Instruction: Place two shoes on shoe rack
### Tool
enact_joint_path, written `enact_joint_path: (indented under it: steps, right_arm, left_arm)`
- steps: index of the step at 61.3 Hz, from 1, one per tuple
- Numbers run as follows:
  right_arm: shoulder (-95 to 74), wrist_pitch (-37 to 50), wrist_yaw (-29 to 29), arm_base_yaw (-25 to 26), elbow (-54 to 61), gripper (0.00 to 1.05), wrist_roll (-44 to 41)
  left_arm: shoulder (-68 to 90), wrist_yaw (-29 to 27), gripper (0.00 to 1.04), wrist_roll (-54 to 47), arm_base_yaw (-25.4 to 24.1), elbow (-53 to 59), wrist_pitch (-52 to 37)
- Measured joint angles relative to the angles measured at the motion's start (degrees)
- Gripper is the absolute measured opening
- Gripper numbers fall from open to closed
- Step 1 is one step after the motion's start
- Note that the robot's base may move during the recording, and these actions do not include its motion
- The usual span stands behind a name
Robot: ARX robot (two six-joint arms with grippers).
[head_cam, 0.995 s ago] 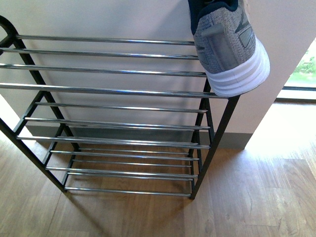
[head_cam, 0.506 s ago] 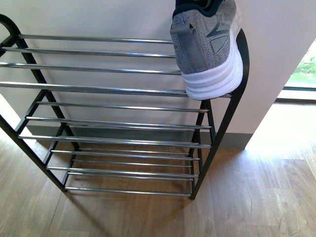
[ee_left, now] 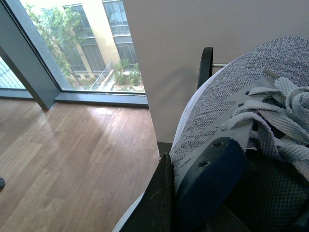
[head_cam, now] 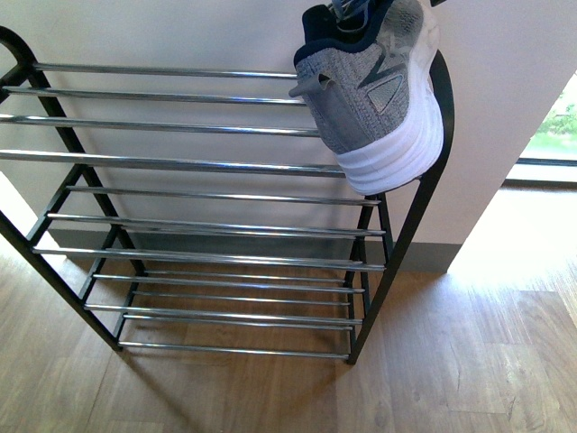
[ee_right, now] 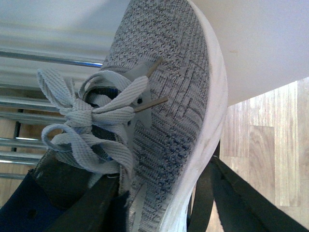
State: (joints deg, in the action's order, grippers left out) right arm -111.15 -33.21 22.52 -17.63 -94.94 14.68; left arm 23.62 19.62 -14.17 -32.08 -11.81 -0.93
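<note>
One grey sneaker (head_cam: pixel 374 95) hangs heel-down at the right end of the shoe rack (head_cam: pixel 207 164), its white sole against the black side frame and just above the top-tier bars. In the right wrist view my right gripper (ee_right: pixel 120 212) is opening on this grey sneaker (ee_right: pixel 169 96) near its tongue, with the silver bars (ee_right: pixel 48 57) behind and the black frame (ee_right: pixel 231 193) beside the sole. My left gripper (ee_left: pixel 193 203) is shut on a grey sneaker (ee_left: pixel 227 106) at its navy collar; a rack side top (ee_left: pixel 206 65) shows behind it. Neither arm shows in the front view.
The rack stands against a white wall (head_cam: pixel 180 36) on a wood floor (head_cam: pixel 469 361). A floor-level window (head_cam: pixel 550 135) lies to the right of the wall corner. Lower tiers of bars (head_cam: pixel 216 262) sit beneath the top tier.
The sneaker in the front view has shifted left, from over the rack's right side post to inside it, and has tilted so its collar leans left.
</note>
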Motion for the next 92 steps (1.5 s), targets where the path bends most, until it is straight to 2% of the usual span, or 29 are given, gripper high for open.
enact_joint_path:
  steps: [4, 15, 32, 53, 62, 68, 89, 92]
  right_arm:
    - [0.15, -0.09, -1.40, 0.79, -0.31, 0.68, -1.77]
    - [0.72, -1.64, -2.84, 3.32, -2.67, 0.97, -4.31]
    - [2.34, -2.16, -2.95, 5.64, -3.26, 0.95, -6.58]
    - [2.47, -2.19, -6.38, 4.39, -2.49, 0.95, -4.35]
    - [2.47, -2.54, -6.34, 3.74, -2.14, 0.76, -2.40]
    - [2.47, -2.54, -6.51, 3.37, -1.73, 0.56, -1.36]
    - [2.47, -3.41, -8.13, 2.69, -1.66, 0.03, 1.25]
    - [2.47, -3.39, -7.87, 2.60, -1.66, 0.01, 1.25]
  left_arm:
    - [0.00, 0.00, 0.02, 0.00, 0.00, 0.00, 0.00]
    - [0.00, 0.00, 0.02, 0.00, 0.00, 0.00, 0.00]
    - [0.00, 0.00, 0.02, 0.00, 0.00, 0.00, 0.00]
    - [0.00, 0.00, 0.02, 0.00, 0.00, 0.00, 0.00]
    - [0.00, 0.00, 0.02, 0.00, 0.00, 0.00, 0.00]
    - [0.00, 0.00, 0.02, 0.00, 0.00, 0.00, 0.00]
    - [0.00, 0.00, 0.02, 0.00, 0.00, 0.00, 0.00]
    - [0.00, -0.02, 0.02, 0.00, 0.00, 0.00, 0.00]
